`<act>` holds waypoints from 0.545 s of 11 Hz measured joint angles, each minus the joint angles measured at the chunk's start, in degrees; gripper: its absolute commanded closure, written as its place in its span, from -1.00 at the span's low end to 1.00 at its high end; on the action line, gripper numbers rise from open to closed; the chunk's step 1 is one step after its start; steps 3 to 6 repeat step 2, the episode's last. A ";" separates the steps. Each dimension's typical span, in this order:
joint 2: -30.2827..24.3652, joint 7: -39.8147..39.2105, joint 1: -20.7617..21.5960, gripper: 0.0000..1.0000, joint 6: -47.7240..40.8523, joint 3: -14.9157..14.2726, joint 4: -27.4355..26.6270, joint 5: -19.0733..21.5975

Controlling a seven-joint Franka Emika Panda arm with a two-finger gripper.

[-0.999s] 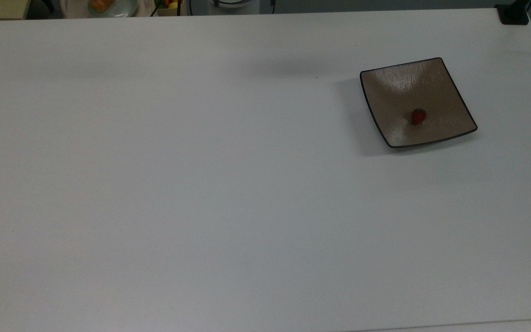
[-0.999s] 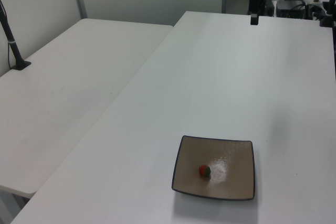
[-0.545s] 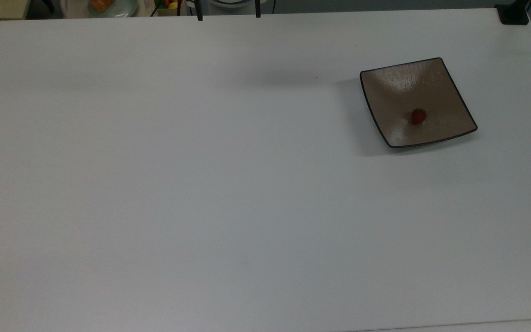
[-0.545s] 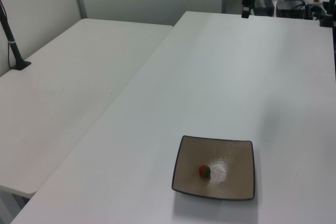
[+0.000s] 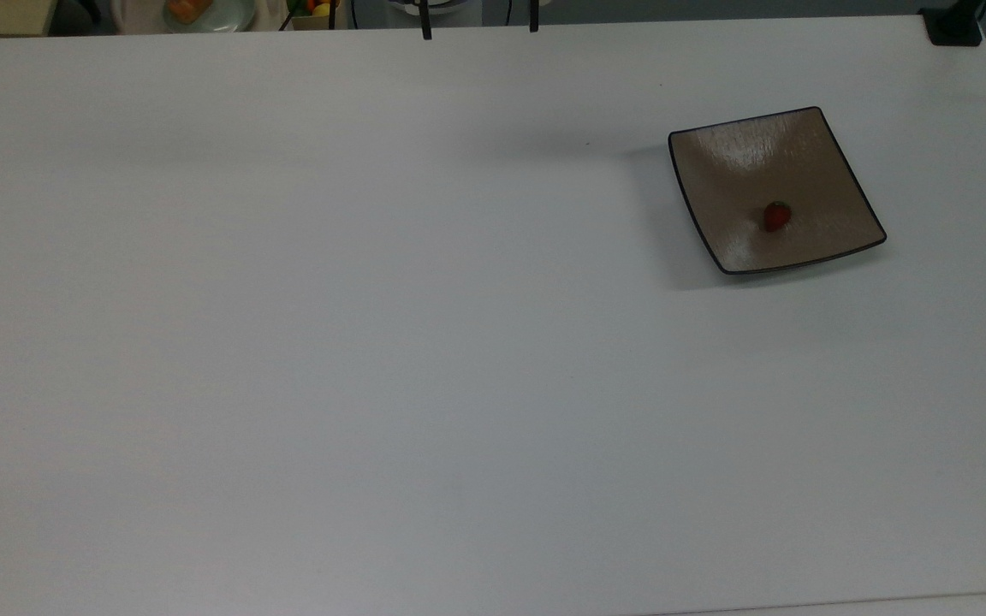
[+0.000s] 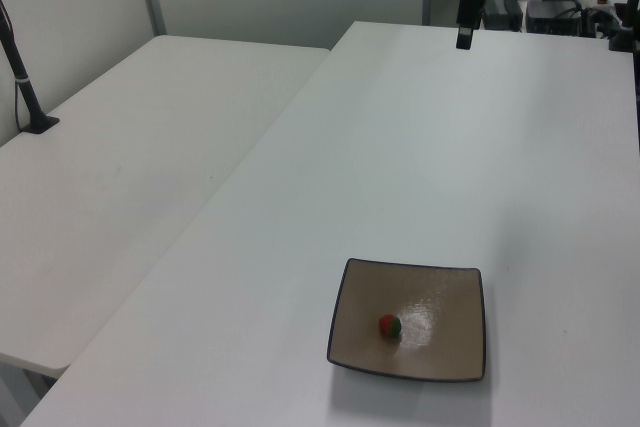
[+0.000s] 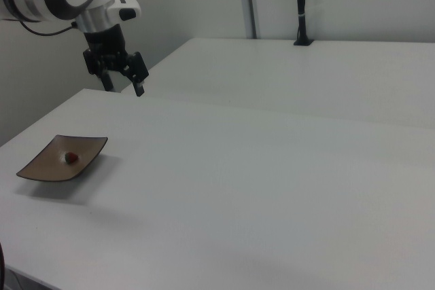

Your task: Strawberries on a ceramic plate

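So the only thing that's changed in the last second is the arm. The gripper point(image 7: 124, 88) has slid along the far edge of the table point(image 5: 373, 342): in the top view its two fingertips poke in at 12 o'clock, further toward 1 o'clock than half a second ago, and a second ago they weren't in the shot at all. The fingers are spread wide with nothing between them, clearest in the right view.

Nothing else has budged. The strawberry point(image 5: 776, 216) sits inside the ceramic plate point(image 5: 715, 162), a bit toward 5 o'clock from the plate's middle in the top view, and the plate is around 2 o'clock on the table. In the left view the berry point(image 6: 389, 326) is left of a shiny glare patch on the plate point(image 6: 450, 347).

My read: the berry's already where the task wants it, so the arm is just drifting well away from the plate, hands off. Looks basically done.

There's also a pale round dish point(image 5: 228, 17) with something orange in it off the table at 11 o'clock.
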 measured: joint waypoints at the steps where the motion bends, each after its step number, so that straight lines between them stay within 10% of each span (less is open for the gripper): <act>1: 0.34 0.08 0.13 -1.00 0.00 0.02 -0.01 0.00; 6: 0.74 0.08 0.15 -1.00 0.01 0.02 -0.01 0.00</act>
